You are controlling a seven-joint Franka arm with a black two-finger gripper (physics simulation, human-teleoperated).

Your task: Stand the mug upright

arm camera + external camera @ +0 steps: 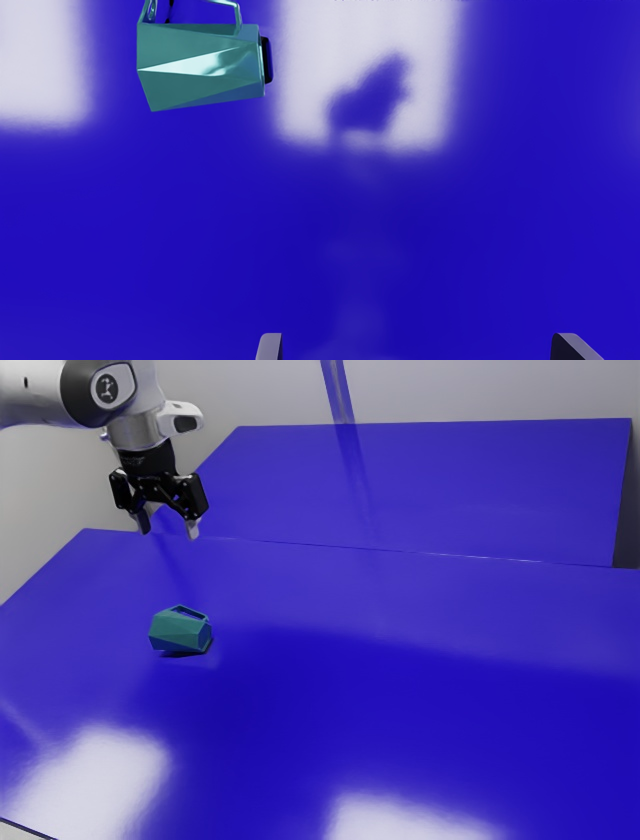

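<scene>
Exterior view: glare patches at lower left and bottom centre of frame, on glossy blue counter. Teal faceted mug lies on its side on counter, left of frame, just below mid-height; handle juts from its flank. Claw at upper left, above counter, apart from mug, fingers spread wide, grasping nothing. Farther back, second blue surface, then pale wall.
</scene>
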